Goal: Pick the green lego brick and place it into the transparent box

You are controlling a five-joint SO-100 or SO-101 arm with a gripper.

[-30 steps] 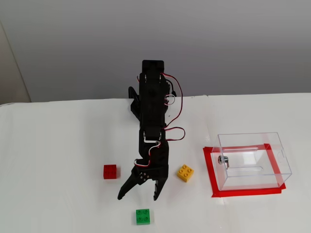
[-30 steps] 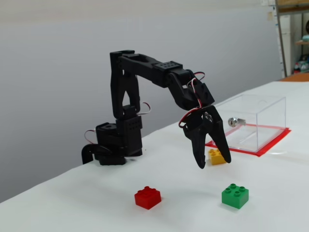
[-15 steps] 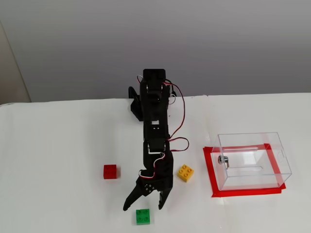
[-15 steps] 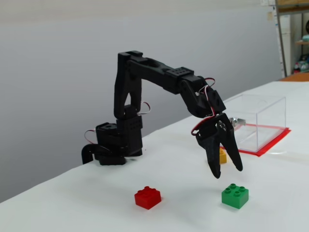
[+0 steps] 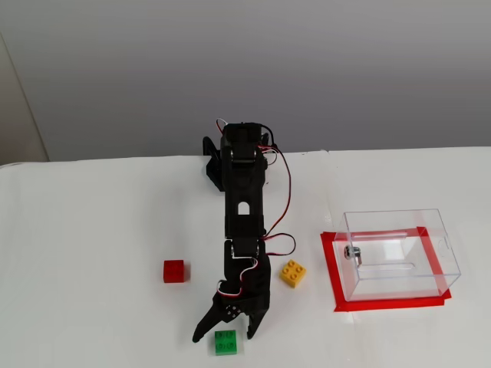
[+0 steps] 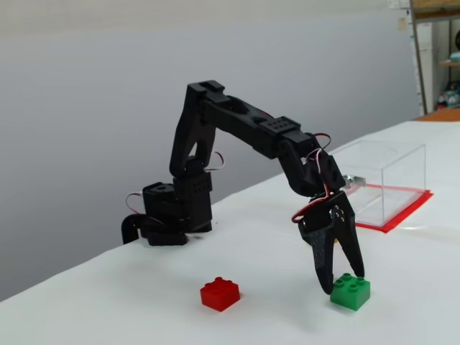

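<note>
The green lego brick (image 5: 225,343) (image 6: 351,292) lies on the white table near the front edge. My black gripper (image 5: 225,334) (image 6: 341,282) is open and points down over it, with one fingertip on each side of the brick's back end; the jaws stand apart and do not clamp it. The transparent box (image 5: 399,253) (image 6: 384,183) stands to the right on a red taped rectangle, with a small metal fitting on its left wall in a fixed view (image 5: 351,252). It looks empty.
A red brick (image 5: 174,271) (image 6: 220,293) lies left of the arm. A yellow studded brick (image 5: 292,273) lies between the arm and the box. The arm's base (image 5: 239,157) (image 6: 169,212) stands at the table's back.
</note>
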